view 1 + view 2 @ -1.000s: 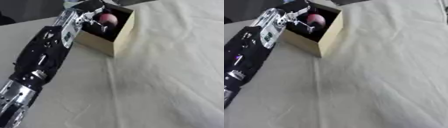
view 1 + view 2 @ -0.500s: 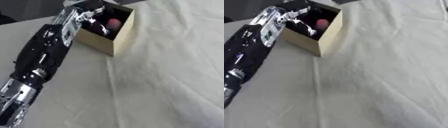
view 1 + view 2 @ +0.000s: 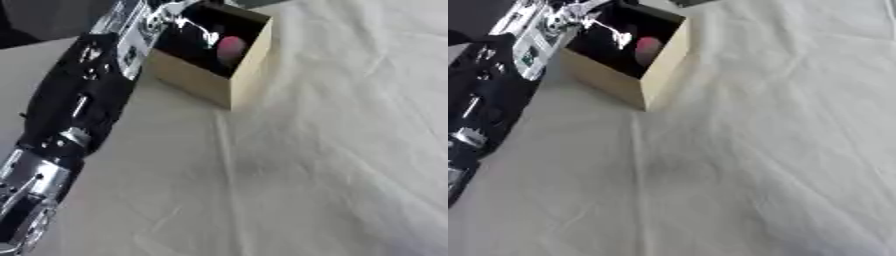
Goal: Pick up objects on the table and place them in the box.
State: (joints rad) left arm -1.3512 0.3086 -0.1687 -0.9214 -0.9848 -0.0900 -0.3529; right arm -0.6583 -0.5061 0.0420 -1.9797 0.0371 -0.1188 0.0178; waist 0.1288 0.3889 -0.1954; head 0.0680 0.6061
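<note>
My left hand (image 3: 179,20) over the box (image 3: 234,75), fingers relaxed, empty; pink ball (image 3: 230,47) inside; next, withdraw.

Left hand (image 3: 179,20) over box (image 3: 238,75), pink object (image 3: 230,47) inside

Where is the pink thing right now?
The pink thing lies inside the box at the top middle of the left eye view, just right of the left hand reaching in.

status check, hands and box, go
Left hand reaching into the box, fingers hard to read. Pinkish round object inside the box. Right hand out of view. Nothing else showing on the cloth.
</note>
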